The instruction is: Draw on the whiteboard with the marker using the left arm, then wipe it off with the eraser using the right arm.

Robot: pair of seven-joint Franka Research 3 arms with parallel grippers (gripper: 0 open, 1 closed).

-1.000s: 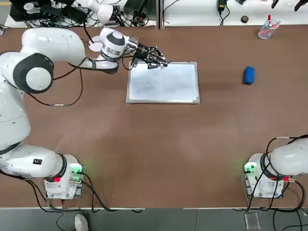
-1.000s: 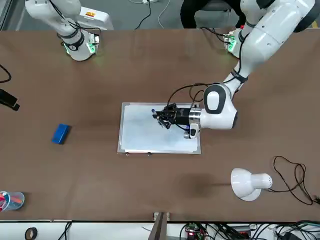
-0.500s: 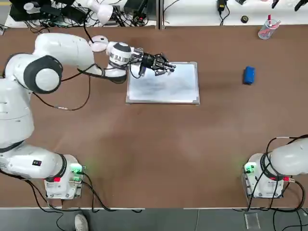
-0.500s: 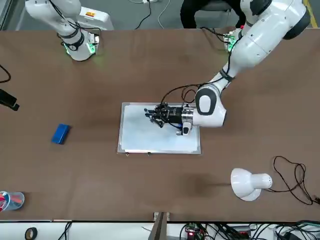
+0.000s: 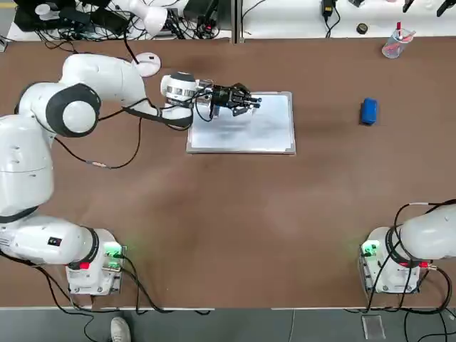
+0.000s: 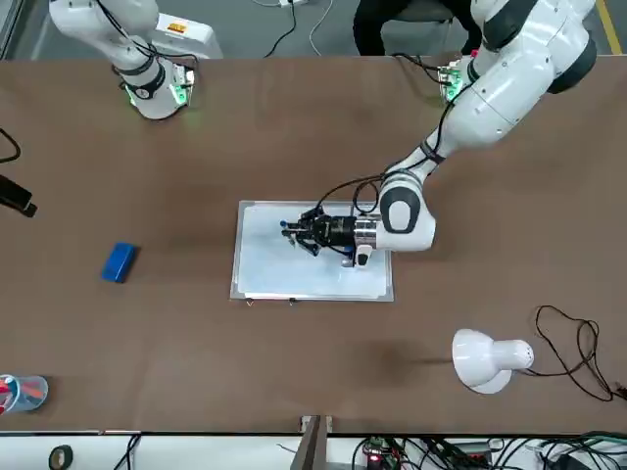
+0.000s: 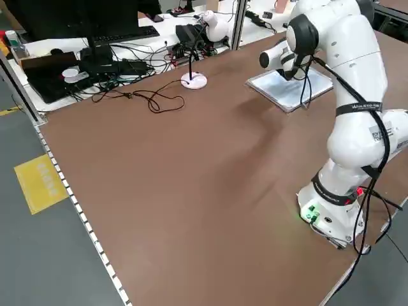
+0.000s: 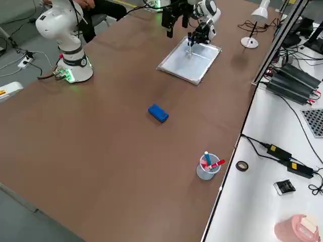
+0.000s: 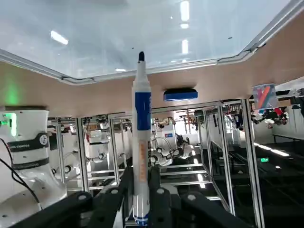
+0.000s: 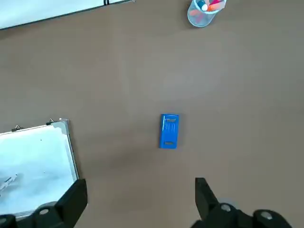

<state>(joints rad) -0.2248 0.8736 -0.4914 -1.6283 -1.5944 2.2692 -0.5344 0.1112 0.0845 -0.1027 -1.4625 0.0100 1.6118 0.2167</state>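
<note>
Marker (image 9: pixel 141 142) clamped in left gripper (image 5: pixel 242 100), long axis roughly upright, dark tip aimed over whiteboard (image 5: pixel 267 132). Right gripper (image 10: pixel 137 202) wide open, empty, parked above eraser (image 10: pixel 169 131).

No lettering is legible anywhere (the marker (image 9: pixel 141 142) bears only unreadable orange print).

White marker (image 9: pixel 141 142) with a blue band and dark tip; white whiteboard (image 5: pixel 263 128) in a silver-grey frame; bright blue eraser (image 5: pixel 368 112); plain brown bench (image 5: pixel 235 214); black left tool (image 5: pixel 246 102).
</note>
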